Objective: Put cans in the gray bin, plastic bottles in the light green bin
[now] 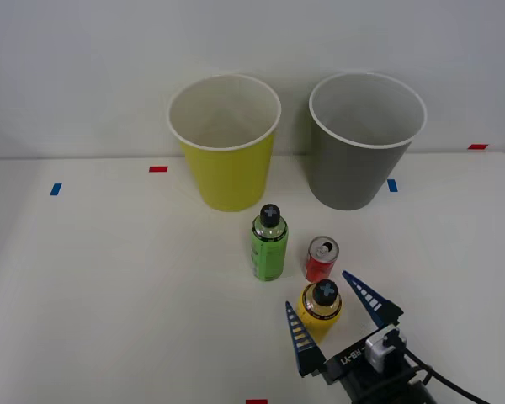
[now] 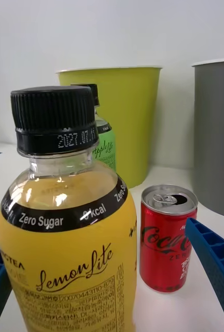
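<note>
Two bins stand at the far side of the table (image 1: 84, 278), seen from the front view: the light green bin (image 1: 227, 168) at about eleven o'clock from the table's middle and the gray bin (image 1: 358, 160) at about one o'clock, near each other but not touching, both upright and showing nothing inside.

Next down in size come the two plastic bottles. The green-wrapped bottle (image 1: 269, 246) stands upright at six o'clock from the light green bin, close before it. The yellow-wrapped bottle (image 1: 320, 310) stands upright nearer the robot, at about five o'clock from the green one.

Smallest is the red can (image 1: 321, 259), upright, at about twelve o'clock from the yellow bottle and just beside the green bottle at its three o'clock.

What the coming move turns on: the yellow bottle's long axis is vertical, and it sits directly between the spread fingers of the right gripper (image 1: 337, 324), which reaches in from between four and five o'clock. One blue finger (image 1: 299, 337) lies at the bottle's eight o'clock, the other at its three o'clock. The jaws are wide apart and hold nothing; I cannot tell whether either finger touches the wrap. The wrist view shows the yellow bottle (image 2: 65, 249) close up between both fingers, so closing looks like the next step.
</note>
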You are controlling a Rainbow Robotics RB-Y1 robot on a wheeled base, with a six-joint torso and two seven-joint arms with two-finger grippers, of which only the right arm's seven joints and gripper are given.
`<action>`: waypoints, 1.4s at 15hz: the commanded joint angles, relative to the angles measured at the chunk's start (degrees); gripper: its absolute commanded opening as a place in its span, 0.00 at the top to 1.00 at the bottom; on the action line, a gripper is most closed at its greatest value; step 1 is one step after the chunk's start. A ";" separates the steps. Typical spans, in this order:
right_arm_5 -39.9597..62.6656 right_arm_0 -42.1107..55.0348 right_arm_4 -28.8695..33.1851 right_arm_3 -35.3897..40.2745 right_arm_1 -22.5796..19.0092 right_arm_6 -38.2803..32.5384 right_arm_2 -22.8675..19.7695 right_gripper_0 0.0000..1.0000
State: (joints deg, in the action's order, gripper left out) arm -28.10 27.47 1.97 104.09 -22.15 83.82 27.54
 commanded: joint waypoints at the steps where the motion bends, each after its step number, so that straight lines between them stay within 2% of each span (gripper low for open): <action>1: 0.15 -0.05 -0.48 0.15 0.09 1.17 0.06 0.00; 11: 1.82 -1.63 -3.55 0.15 0.97 4.16 1.56 0.00; 12: 1.82 -1.72 -4.17 0.15 0.88 4.42 1.73 0.22; 13: 1.82 -1.72 -4.96 0.15 0.62 4.42 2.26 1.00; 21: 1.64 -1.80 -6.37 0.15 0.97 4.77 2.79 1.00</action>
State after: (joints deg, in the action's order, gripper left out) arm -26.35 25.66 -4.26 104.23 -21.16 88.59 30.31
